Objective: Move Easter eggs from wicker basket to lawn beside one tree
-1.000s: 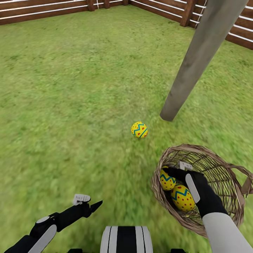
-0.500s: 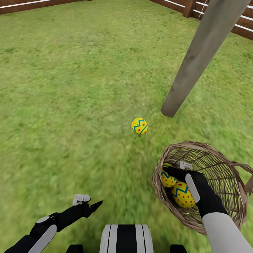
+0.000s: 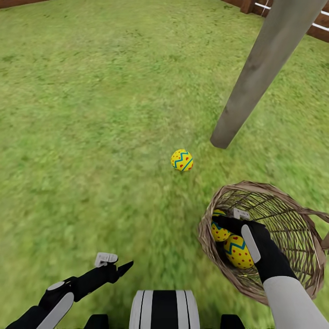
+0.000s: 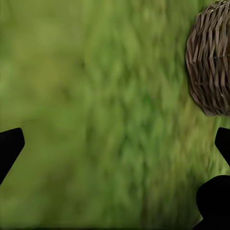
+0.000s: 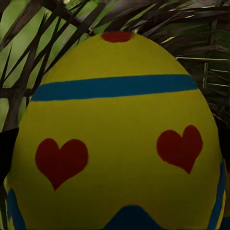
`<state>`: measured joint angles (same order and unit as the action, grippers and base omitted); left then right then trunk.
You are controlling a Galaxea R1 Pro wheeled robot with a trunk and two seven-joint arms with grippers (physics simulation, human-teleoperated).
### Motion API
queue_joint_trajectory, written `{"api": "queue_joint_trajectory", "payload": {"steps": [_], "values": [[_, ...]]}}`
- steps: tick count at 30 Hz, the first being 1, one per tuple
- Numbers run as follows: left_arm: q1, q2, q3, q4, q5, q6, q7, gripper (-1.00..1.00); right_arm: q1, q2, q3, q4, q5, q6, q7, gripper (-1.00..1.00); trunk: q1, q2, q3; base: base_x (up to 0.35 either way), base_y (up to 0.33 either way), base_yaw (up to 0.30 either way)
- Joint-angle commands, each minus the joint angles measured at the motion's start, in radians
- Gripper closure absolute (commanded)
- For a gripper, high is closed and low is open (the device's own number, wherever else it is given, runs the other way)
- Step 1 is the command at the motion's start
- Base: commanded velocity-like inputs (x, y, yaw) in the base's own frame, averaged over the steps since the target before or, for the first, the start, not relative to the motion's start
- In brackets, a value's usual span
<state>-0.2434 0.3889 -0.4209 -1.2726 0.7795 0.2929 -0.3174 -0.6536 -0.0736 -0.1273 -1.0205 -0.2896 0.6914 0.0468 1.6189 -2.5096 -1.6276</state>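
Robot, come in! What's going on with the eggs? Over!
Right gripper inside wicker basket, at two eggs. Left gripper open, idle. One egg on lawn near tree trunk.

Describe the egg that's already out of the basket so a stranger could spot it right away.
Find the bare grey tree trunk rising from the lawn. Just beside its base, toward the robot, a yellow egg with a blue zigzag and red dots lies alone on the grass. The other two eggs sit inside the wicker basket.

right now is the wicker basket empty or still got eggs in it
Not empty. Two Easter eggs lie inside the wicker basket, beside the right gripper; a third egg is out on the lawn.
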Motion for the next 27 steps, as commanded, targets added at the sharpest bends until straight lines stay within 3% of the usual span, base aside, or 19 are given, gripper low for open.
{"api": "queue_joint_trajectory", "payload": {"steps": [1, 9, 10, 27], "values": [[-0.001, 0.001, -0.002, -0.001, 0.011, 0.006, 0.0, -1.0, 0.0, 0.0, -0.002, 0.017, 0.023, 0.005, 0.002, -1.0, 0.0, 0.0, -0.005, 0.0, 0.0, 0.0], [-0.001, 0.001, 0.0, -0.001, 0.011, 0.006, 0.0, -1.0, 0.0, 0.0, -0.002, 0.017, 0.023, 0.004, -0.001, -1.0, 0.001, -0.001, -0.008, 0.0, 0.0, 0.0], [-0.001, 0.001, 0.001, -0.001, 0.011, 0.006, 0.0, -1.0, 0.0, 0.0, -0.002, 0.017, 0.023, 0.003, -0.002, 1.0, 0.001, -0.001, -0.008, 0.0, 0.0, 0.0], [-0.001, 0.001, 0.002, -0.001, 0.011, 0.006, -0.006, -1.0, 0.0, 0.0, -0.003, 0.016, 0.024, 0.005, -0.001, 1.0, 0.001, -0.001, -0.008, 0.0, 0.0, 0.0]]}}
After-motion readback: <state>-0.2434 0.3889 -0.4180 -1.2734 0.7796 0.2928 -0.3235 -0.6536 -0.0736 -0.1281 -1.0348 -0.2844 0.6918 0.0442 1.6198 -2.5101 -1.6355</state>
